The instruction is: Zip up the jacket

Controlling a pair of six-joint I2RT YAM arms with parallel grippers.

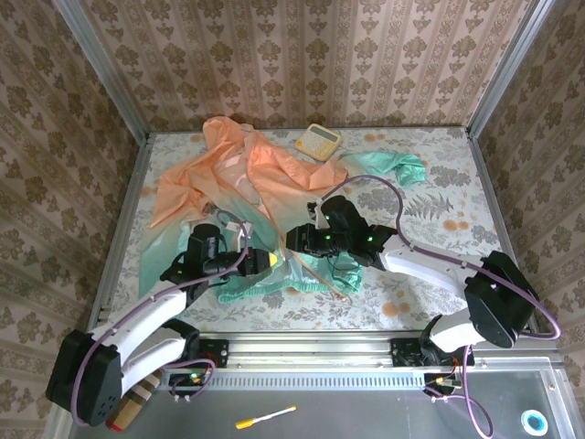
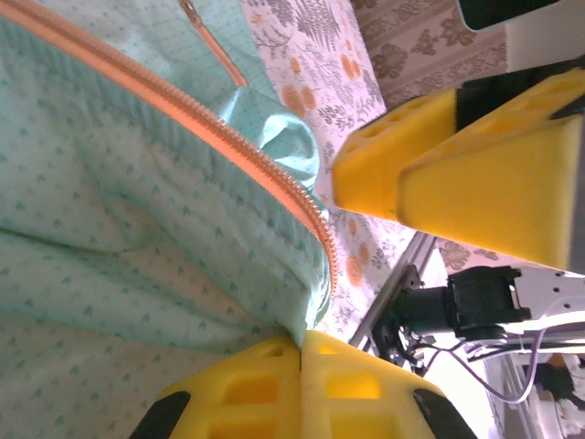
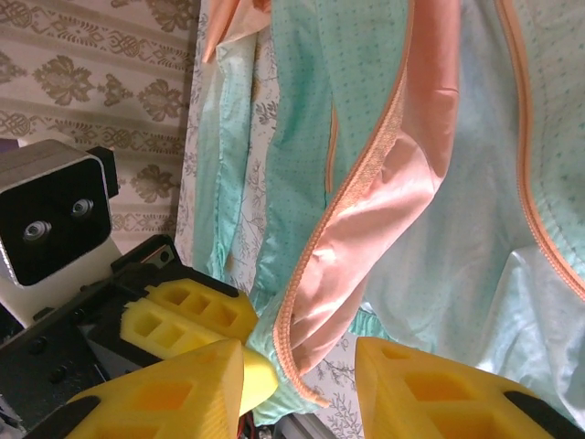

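Floral-print table, patterned wallpaper on three sides. Nearest, at the bottom of the top view: both arm bases, and a yellow pen on the grey ledge.

Next, the left gripper, lower centre of the top view, at the mint hem of the jacket. In the left wrist view its pads are pressed together at the bottom of the frame, with a corner of hem nipped between them. The orange zipper runs from that corner toward the upper left of the frame.

The right gripper has its fingers partly open and holds nothing. The end of the zipper edge held by the left gripper (peach lining showing) hangs into the gap from the top of the frame. I cannot tell whether it touches either pad.

The jacket lies left of centre, teal end toward the arms, peach end and hood toward the back wall. The front opening's long axis runs roughly from bottom centre to upper left. The calculator sits beyond, just beside the peach fabric.

Judgement: only the held edge's zipper end lies between the grippers; the other lies off to the lower right. The right arm is nearer the free end and would need to close on it before the halves can be joined.
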